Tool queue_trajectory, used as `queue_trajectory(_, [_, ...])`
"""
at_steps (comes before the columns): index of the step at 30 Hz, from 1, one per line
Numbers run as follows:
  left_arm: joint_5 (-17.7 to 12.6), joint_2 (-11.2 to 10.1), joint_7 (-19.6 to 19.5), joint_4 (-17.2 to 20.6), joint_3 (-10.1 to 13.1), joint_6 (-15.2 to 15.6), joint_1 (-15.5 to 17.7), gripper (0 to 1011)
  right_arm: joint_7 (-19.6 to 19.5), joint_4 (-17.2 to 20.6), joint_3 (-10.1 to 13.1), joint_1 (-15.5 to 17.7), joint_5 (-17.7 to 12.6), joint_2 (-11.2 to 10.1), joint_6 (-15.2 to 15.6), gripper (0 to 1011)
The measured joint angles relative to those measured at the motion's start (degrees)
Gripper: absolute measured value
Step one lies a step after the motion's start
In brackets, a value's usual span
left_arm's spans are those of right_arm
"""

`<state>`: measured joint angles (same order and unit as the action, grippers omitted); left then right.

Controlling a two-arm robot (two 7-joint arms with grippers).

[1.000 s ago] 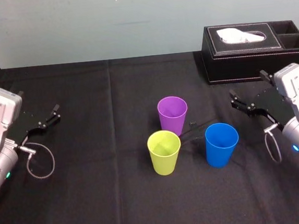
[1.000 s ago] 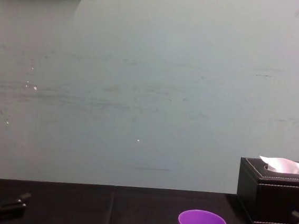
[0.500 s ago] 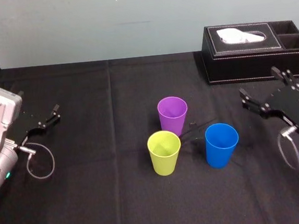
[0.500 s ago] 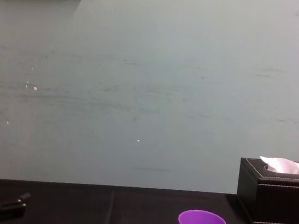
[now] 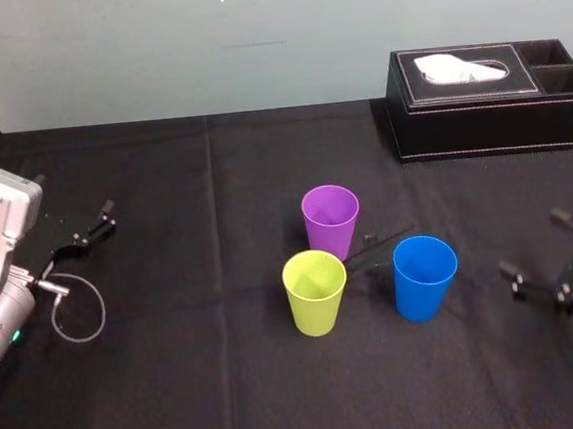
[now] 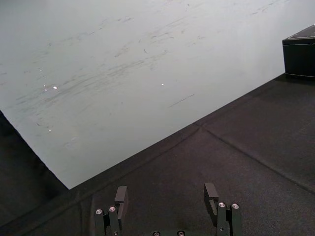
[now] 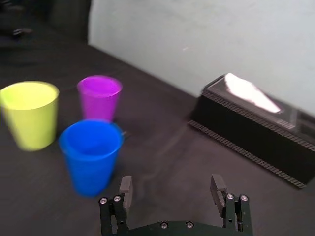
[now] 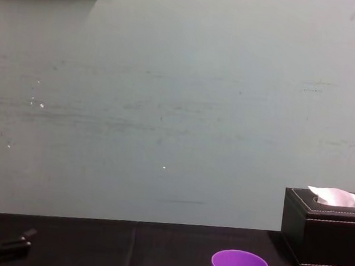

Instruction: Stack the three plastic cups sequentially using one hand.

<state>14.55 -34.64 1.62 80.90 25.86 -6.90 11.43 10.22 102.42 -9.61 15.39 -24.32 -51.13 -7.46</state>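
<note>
Three plastic cups stand upright and apart mid-table: a purple cup at the back, a yellow-green cup in front of it, and a blue cup to the right. My right gripper hovers open and empty to the right of the blue cup, well clear of it. From the right wrist I see its open gripper facing the blue cup, with the yellow-green cup and purple cup beyond. My left gripper rests open at the table's left; the left wrist view shows that gripper empty.
A black tissue box with a white tissue sits at the back right, against the pale wall. A thin dark stick or cable lies between the purple and blue cups. The black tablecloth is bare at the front and left.
My right gripper has drawn away from the tissue box, moving nearer to me and rightward, and is now level with the blue cup. The left arm and the cups stayed still.
</note>
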Motion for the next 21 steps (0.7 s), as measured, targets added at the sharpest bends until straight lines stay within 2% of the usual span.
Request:
queue_trajectory(4, [0.00,0.00,0.00,0.00,0.00,0.00,0.00,1011,3.18,0.91,0.15,2.54,-0.92,-1.32,0.62,1004])
queue_trajectory(10, [0.00,0.00,0.00,0.00,0.00,0.00,0.00,1011,5.72,0.88,-1.17,2.79,-1.25,-0.86,2.41,1004])
queue_trajectory(16, [0.00,0.00,0.00,0.00,0.00,0.00,0.00,1011,6.82,-0.13,-2.80,1.55,-1.48,2.56,4.26,1004])
queue_trajectory(17, [0.00,0.00,0.00,0.00,0.00,0.00,0.00,1011,6.82,-0.13,-2.80,1.55,-1.48,2.56,4.26,1004])
queue_trajectory(19, [0.00,0.00,0.00,0.00,0.00,0.00,0.00,1011,6.66,-0.80,-3.15,0.94,-1.64,4.60,4.45,1004])
queue_trajectory(21, [0.00,0.00,0.00,0.00,0.00,0.00,0.00,1012,6.65,-1.09,-3.25,0.62,-1.77,5.51,4.48,1004])
